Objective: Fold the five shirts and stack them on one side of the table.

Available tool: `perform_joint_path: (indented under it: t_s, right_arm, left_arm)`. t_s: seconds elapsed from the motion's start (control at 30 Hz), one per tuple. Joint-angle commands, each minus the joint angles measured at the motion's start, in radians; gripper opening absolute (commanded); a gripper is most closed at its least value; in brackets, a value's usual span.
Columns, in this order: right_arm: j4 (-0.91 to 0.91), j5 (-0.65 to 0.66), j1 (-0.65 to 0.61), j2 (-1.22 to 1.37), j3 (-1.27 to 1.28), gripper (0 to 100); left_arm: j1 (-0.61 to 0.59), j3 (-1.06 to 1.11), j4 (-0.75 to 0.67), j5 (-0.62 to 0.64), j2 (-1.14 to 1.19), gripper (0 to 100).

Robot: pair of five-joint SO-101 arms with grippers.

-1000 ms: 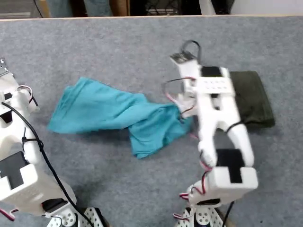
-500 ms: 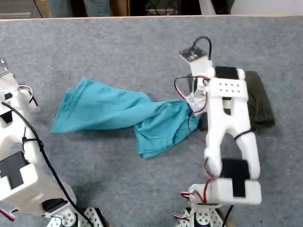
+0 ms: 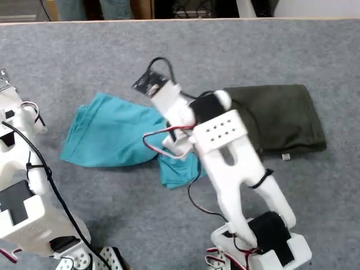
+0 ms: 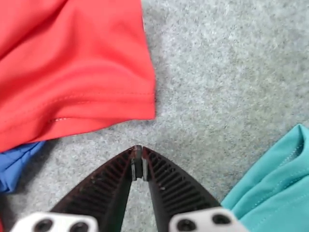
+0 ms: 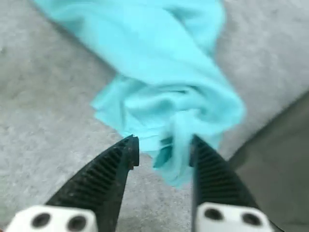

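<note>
We find the teal shirt [image 3: 109, 135] lying unfolded and rumpled on the grey surface [image 3: 84, 50], left of centre in the high view. One end of it is bunched beneath the right arm [image 3: 230, 157]. A dark green shirt [image 3: 281, 118] lies folded flat on the right side of the surface, just beside that arm. The teal bunch lies near its edge, but we cannot tell whether the two touch.

Right fingers [image 5: 108, 169]: partly open and pointing down at the bunched end of the teal shirt. A twisted fold of the cloth sits in the gap, nearer one finger than the other. We see neither finger pressed on it — nothing is gripped.

Left fingers [image 4: 111, 186]: closed tip to tip, with nothing between them. They hang over a bare patch of the surface, between the hem of a red shirt [image 4: 67, 63] and a corner of the teal shirt. A piece of blue cloth [image 4: 17, 162] lies against the red shirt's hem. In the high view the left arm [image 3: 22, 191] stands at the left edge of the surface, well apart from the right arm.
</note>
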Motion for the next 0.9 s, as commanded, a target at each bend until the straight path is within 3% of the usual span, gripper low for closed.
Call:
perform_joint_path:
  t_s: [0.0,0.2,0.37,0.53,0.67,0.87]
  right_arm:
    - [-0.038,-0.006,-0.021,-0.03,0.044,23.0]
    - [-0.114,0.068,0.221,-0.025,0.096,21.4]
    - [-0.166,0.15,0.41,-0.025,0.093,0.9]
    - [-0.226,0.207,0.557,-0.031,0.084,5.9]
    - [-0.087,0.203,0.516,-0.031,-0.024,6.0]
    - [0.161,0.203,0.192,-0.031,-0.136,6.0]
  left_arm:
    - [0.007,-0.001,-0.009,0.003,-0.046,3]
    - [0.007,-0.001,-0.009,0.003,-0.046,3]
    - [0.007,-0.001,-0.008,0.003,-0.046,3]
    - [0.005,-0.001,-0.008,0.003,-0.048,3]
    - [0.004,-0.001,-0.008,0.003,-0.048,3]
    - [0.002,-0.001,-0.008,0.003,-0.048,3]
